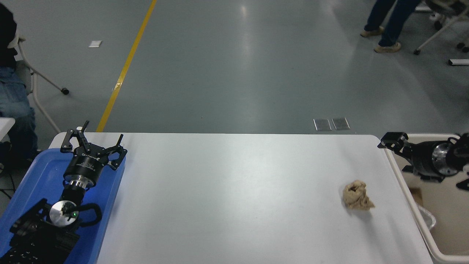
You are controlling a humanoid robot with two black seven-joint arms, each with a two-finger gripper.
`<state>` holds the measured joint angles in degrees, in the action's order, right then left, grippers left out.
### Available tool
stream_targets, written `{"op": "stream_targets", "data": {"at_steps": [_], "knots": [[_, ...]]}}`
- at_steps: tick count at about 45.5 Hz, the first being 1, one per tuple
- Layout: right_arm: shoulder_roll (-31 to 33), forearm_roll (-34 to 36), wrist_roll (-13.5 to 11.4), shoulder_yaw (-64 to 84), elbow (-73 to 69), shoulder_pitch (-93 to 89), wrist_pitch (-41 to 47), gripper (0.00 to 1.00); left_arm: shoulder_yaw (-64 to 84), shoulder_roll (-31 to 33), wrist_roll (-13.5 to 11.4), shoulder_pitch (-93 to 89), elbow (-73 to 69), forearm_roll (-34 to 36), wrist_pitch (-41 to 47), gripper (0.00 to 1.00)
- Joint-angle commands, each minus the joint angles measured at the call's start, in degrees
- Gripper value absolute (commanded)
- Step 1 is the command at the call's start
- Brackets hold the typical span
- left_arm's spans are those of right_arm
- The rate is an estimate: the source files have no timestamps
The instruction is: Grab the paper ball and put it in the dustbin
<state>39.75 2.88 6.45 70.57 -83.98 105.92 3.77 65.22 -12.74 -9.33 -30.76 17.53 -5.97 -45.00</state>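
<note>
We see the crumpled tan-brown paper ball [357,196] below-left of our nearer black right gripper [389,141], jaw state unclear.

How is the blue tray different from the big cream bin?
The blue tray is bright blue and shallow; the dustbin is beige-cream with deep walls. The tray sits at the table's left side under the parked left gripper; the dustbin is at the right, under the right gripper. Both are rectangular with rounded corners.
</note>
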Motion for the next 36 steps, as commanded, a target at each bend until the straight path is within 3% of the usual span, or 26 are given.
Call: {"op": "stream_targets", "data": {"at_steps": [1, 21, 30, 36], "knots": [[-1.7, -1.92, 0.06, 10.72, -12.34, 20.02, 11.59, 1.0, 0.0, -0.01, 0.02, -0.01, -0.04, -0.01, 0.0, 0.99], [-16.99, -0.86, 0.06, 8.27, -16.02, 37.69, 27.33, 1.0, 0.0, -0.01, -0.07, -0.01, -0.04, -0.01, 0.0, 0.99], [-19.54, 3.09, -0.03, 3.17, -16.02, 42.61, 37.17, 1.0, 0.0, -0.01, -0.07, -0.01, -0.04, -0.01, 0.0, 0.99], [-19.63, 3.44, -0.03, 3.08, -16.02, 42.88, 38.68, 1.0, 0.0, -0.01, -0.07, 0.0, -0.04, -0.01, 0.0, 0.99]]}}
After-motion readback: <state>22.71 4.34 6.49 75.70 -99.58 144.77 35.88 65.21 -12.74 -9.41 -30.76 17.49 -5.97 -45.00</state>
